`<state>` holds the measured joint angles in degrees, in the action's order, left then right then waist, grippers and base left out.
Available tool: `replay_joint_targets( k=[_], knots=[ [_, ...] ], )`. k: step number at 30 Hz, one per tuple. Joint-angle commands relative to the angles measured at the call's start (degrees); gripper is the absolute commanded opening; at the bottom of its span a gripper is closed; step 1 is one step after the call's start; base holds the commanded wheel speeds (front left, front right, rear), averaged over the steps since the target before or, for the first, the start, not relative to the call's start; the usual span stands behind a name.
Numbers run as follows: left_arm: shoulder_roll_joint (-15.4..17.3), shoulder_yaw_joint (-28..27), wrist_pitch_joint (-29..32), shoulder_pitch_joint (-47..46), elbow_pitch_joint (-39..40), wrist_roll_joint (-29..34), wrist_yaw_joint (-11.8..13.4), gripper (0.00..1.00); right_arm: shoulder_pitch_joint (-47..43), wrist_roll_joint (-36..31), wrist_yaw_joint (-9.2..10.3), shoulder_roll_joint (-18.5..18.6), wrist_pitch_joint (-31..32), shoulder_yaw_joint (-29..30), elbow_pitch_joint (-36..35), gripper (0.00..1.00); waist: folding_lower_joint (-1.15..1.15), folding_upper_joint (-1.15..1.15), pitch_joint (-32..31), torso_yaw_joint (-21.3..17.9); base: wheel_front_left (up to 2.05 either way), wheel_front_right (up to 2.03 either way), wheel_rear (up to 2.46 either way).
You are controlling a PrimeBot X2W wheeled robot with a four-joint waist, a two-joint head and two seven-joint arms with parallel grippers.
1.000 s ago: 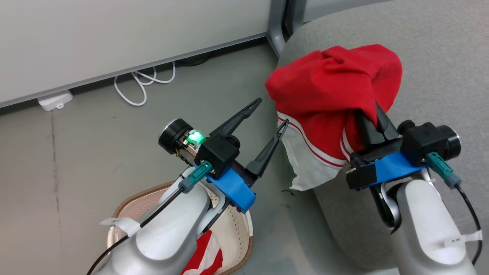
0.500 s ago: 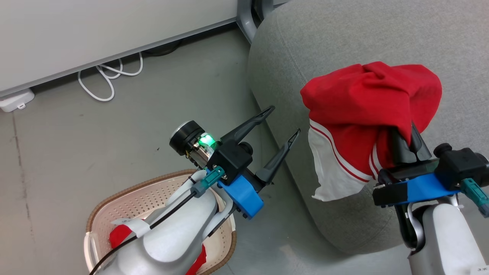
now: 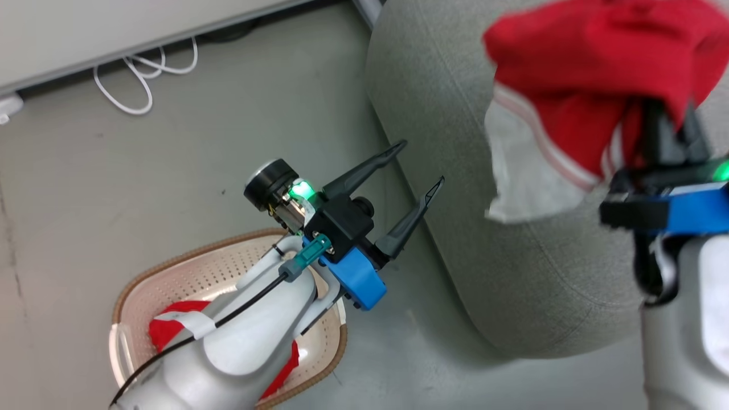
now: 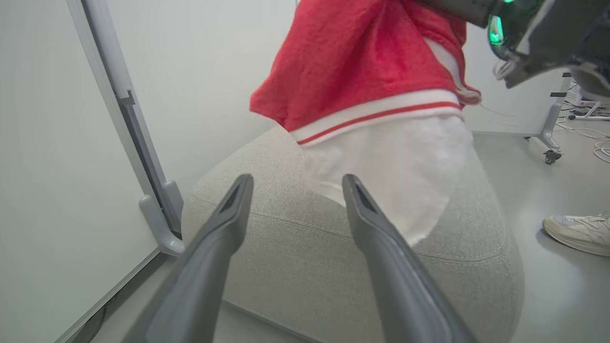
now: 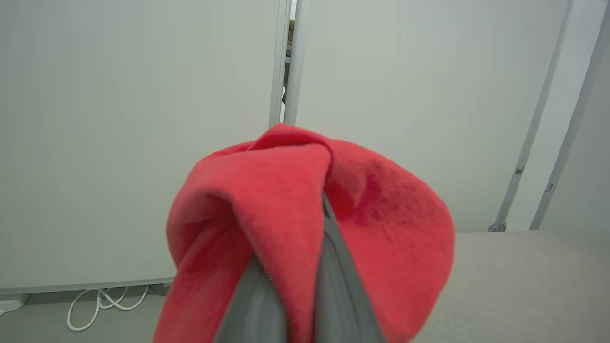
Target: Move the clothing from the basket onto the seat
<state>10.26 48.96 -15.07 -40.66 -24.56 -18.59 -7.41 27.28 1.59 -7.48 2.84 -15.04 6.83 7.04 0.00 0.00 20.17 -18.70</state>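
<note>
Lab: partition panels (image 5: 143, 119), loose floor cables (image 3: 142, 80)

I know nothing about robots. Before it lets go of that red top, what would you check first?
1. The right gripper is shut on the held garment: ok.
2. The held garment hangs over the seat: ok.
3. Its white hem touches the seat: cannot tell.
4. The left gripper is open, empty and apart from the cloth: ok.
5. The basket is emptied: not ok, a second garment lies in it.
6. A person's shoe, on the floor past the seat, is apart from both grippers: ok.
</note>
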Motion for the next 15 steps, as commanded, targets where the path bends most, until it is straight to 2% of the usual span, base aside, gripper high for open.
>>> replay_joint_targets(
  k=[1, 5, 9, 13, 15],
  knots=[
    [0.8, 0.5, -0.1, -1.8, 0.0, 0.5, -0.1, 1.00, 3.7, -0.1, -0.03, 0.3, -0.2, 1.4, -1.0, 0.00, 0.00, 0.00, 3.0, 0.3, 0.00, 0.00, 0.00],
    [1.4, 1.3, 0.1, -3.6, 0.2, 0.6, -0.1, 1.00, 8.8, 0.1, -0.03, 1.4, -0.2, 4.1, -2.4, 0.00, 0.00, 0.00, 6.2, 0.8, 0.00, 0.00, 0.00],
    [2.2, 2.8, 0.4, -7.1, 0.9, 1.1, -0.1, 1.00, 16.5, 0.5, -0.03, 4.9, -0.2, 8.8, -2.4, 0.00, 0.00, 0.00, 11.4, 2.2, 0.00, 0.00, 0.00],
    [2.5, 3.8, 0.6, -9.8, 1.6, 1.3, -0.1, 1.00, 21.2, 0.5, -0.03, 8.5, -0.2, 13.0, -1.1, 0.00, 0.00, 0.00, 15.4, 3.6, 0.00, 0.00, 0.00],
    [2.6, 4.0, 0.6, -10.4, 1.6, 1.4, -0.1, 1.00, 22.0, 0.5, -0.03, 9.1, -0.2, 13.8, -0.5, 0.00, 0.00, 0.00, 16.1, 3.8, 0.00, 0.00, 0.00]
  ],
)
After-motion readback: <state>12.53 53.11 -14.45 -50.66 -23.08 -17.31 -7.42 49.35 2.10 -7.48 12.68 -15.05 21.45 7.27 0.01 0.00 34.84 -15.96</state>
